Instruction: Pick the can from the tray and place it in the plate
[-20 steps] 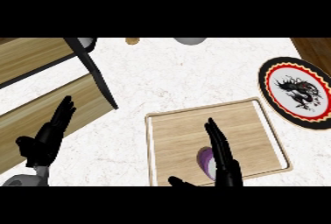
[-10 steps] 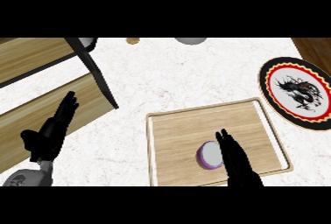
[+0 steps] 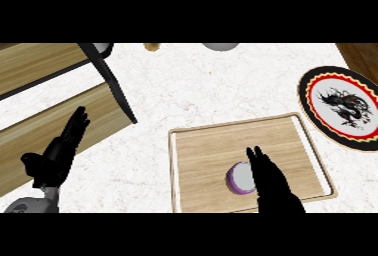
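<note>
The can (image 3: 238, 178), seen from above as a pale disc with a purple rim, stands on the wooden tray (image 3: 214, 150), toward its near edge and a little left of its middle. The right hand (image 3: 272, 181) lies just beside it on the right, its straight fingers pointing away from the robot and covering the can's right edge. The fingers look extended, not curled round the can, so I judge the can is not yet grasped. It cannot be told whether the hand touches the can or hovers above it.

The plate (image 3: 325, 87), with a black and red scalloped rim and a dark figure on its white centre, lies to the far right of the tray, near its far right corner, and holds nothing. So nothing of the task is done: grasping, lifting, carrying right and setting down all remain.

The left hand (image 3: 59, 155) rests open at the left, fingers straight, over the wooden surface there.

The plate's right side is cut off by the view's edge. The can's height and label are not visible from above. Two small objects at the far edge are too cropped to name.
</note>
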Robot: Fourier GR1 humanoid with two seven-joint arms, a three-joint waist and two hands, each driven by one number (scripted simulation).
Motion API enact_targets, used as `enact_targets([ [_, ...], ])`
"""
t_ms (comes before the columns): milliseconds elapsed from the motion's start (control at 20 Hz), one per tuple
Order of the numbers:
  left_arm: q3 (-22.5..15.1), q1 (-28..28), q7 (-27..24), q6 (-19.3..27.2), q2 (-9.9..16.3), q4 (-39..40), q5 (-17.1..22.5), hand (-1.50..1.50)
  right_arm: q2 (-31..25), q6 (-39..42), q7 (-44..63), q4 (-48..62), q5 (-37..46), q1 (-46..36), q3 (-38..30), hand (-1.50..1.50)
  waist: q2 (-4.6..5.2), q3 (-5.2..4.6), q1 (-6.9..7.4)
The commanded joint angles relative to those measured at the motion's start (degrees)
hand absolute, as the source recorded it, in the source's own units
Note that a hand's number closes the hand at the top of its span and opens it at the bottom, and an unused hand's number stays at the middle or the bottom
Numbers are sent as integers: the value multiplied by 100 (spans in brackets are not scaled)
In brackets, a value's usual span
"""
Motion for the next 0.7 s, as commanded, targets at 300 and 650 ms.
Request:
enact_targets([
  [300,145,13,326,-108,-144,-329,-137,0,102,964,51,725,-512,-396,-856,-150,4,6,16],
  [650,388,-48,-316,-377,-400,496,-444,0,321,680,-311,1427,-208,-275,-841,-150,7,4,-10],
])
